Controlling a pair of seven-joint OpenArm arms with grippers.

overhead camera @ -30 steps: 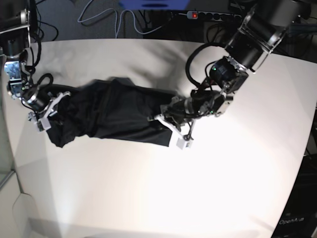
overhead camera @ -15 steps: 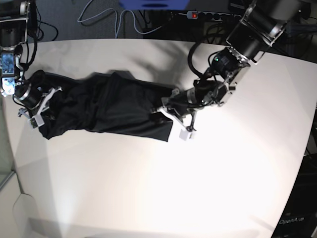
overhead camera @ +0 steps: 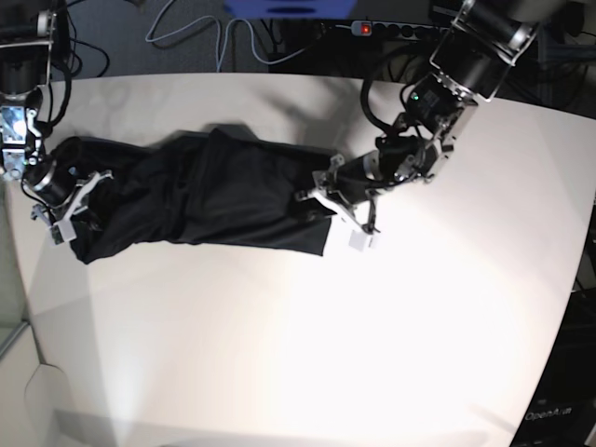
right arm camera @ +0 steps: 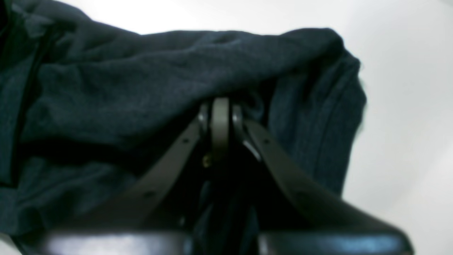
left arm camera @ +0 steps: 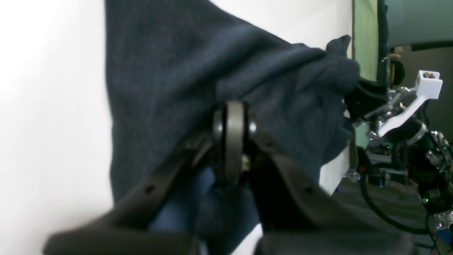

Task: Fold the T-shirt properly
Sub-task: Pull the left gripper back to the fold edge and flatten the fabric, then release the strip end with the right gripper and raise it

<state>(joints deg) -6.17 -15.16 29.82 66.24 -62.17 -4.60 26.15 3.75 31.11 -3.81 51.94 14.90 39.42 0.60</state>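
Left gripper (overhead camera: 321, 200) clamped on one end of the T-shirt (overhead camera: 205, 200), right gripper (overhead camera: 67, 200) clamped on the opposite end; jaws pinched tight in both wrist views, fabric bunched over the tips. Shirt strung out as a long dark band across the white table (overhead camera: 307, 354), between the two arms, wrinkled and partly doubled. Risks, judged from here: thin cloth slipping out of a pinch under uneven pull; only one layer caught, so the rest sags and the fold lands crooked; bunched ends trapping creases.
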